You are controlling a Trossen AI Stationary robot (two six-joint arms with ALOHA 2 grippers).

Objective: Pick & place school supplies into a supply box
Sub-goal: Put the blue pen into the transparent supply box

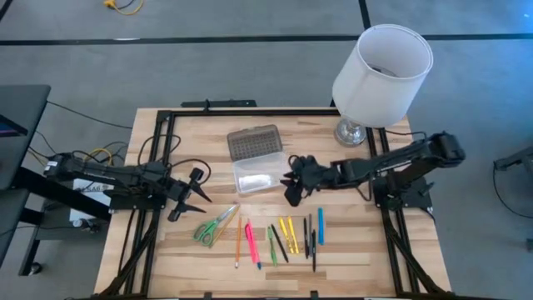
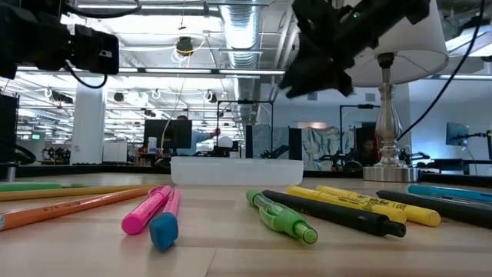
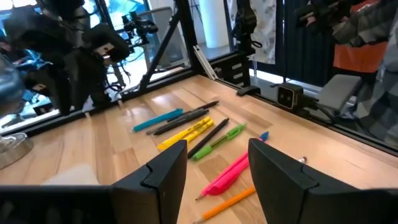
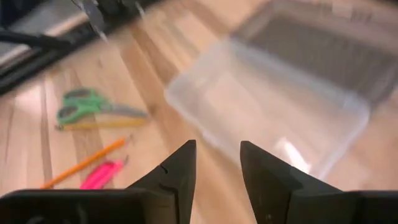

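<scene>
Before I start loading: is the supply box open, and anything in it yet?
Open and empty: the supply box has its ribbed lid folded back flat; bare clear bottom shows.

The supply box (image 1: 255,178) lies open mid-counter (image 1: 350,258), its lid (image 1: 253,142) folded back behind it. A lamp (image 1: 379,71) stands at the far right corner. In front of the box, scissors (image 1: 214,226) lie leftmost, with pens and pencils (image 1: 281,237) in a row to their right.
</scene>
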